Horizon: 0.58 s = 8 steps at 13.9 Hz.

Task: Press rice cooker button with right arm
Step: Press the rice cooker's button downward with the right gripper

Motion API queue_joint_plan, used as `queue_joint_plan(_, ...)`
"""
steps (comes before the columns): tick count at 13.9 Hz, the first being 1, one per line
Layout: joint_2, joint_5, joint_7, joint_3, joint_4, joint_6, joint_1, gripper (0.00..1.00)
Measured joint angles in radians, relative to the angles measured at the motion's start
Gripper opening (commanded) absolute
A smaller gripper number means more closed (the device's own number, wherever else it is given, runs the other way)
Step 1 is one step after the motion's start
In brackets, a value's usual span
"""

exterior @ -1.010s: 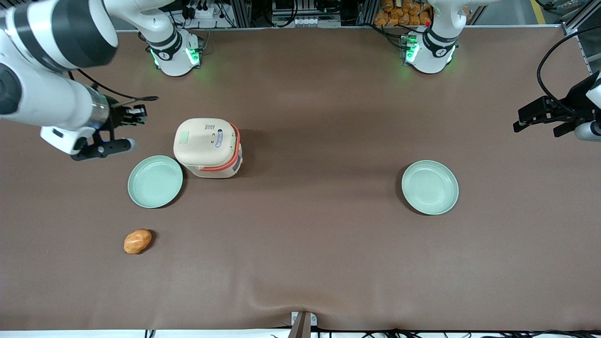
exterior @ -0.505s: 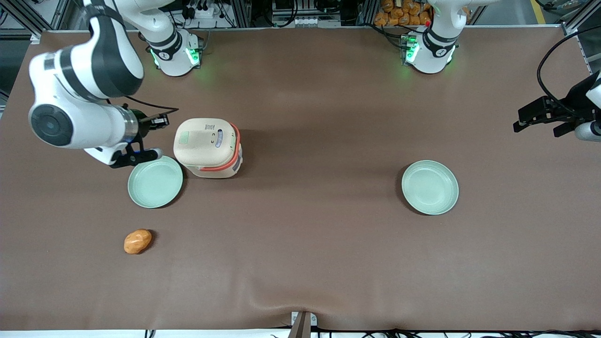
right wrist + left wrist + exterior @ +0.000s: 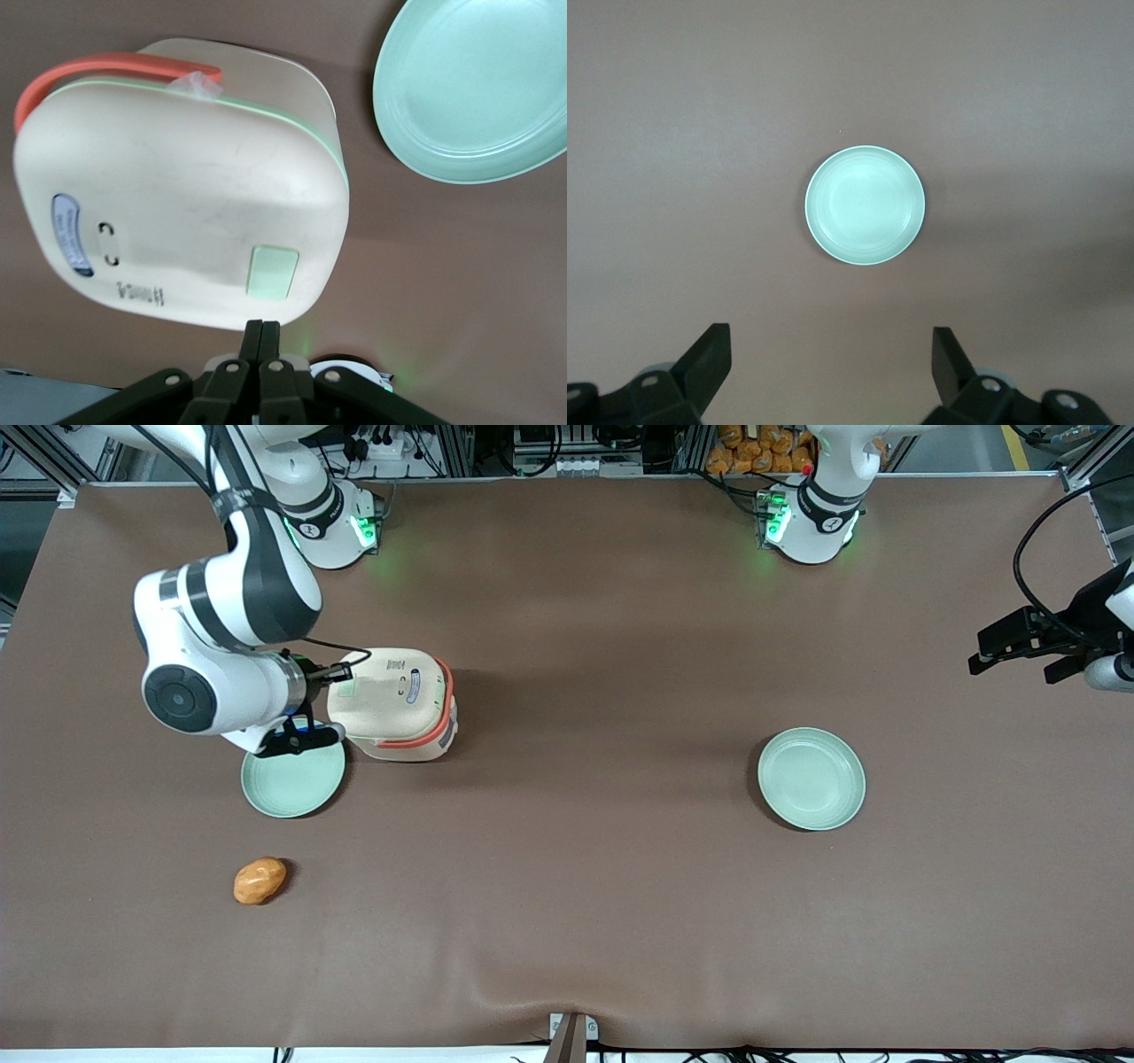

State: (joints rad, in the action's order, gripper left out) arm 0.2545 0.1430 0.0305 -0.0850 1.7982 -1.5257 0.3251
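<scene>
Two pale green round plates sit on the brown matte table (image 3: 620, 886): one plate (image 3: 292, 779) just beside the rice cooker (image 3: 394, 704), nearer the front camera, the other plate (image 3: 811, 779) well apart toward the parked arm's end. Rice cooker is a smooth cream rounded-square body with a coral-orange band, pale green rim and a blue-rimmed oval sticker (image 3: 71, 235); small dark print on the lid is not readable. Button (image 3: 273, 272) is a pale green rounded rectangle set in the lid near its edge. Right arm (image 3: 221, 655) is glossy white with dark bands; its gripper (image 3: 262, 341) hangs above the lid edge close to the button, black fingers pinched together, holding nothing. Orange lumpy object (image 3: 260, 880) lies nearer the front camera.
</scene>
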Motion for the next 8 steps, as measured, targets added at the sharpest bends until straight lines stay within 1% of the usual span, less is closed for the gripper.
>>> queue_joint_plan(8,0.068,0.0,0.0,0.0,0.001,-0.001,0.0,0.0)
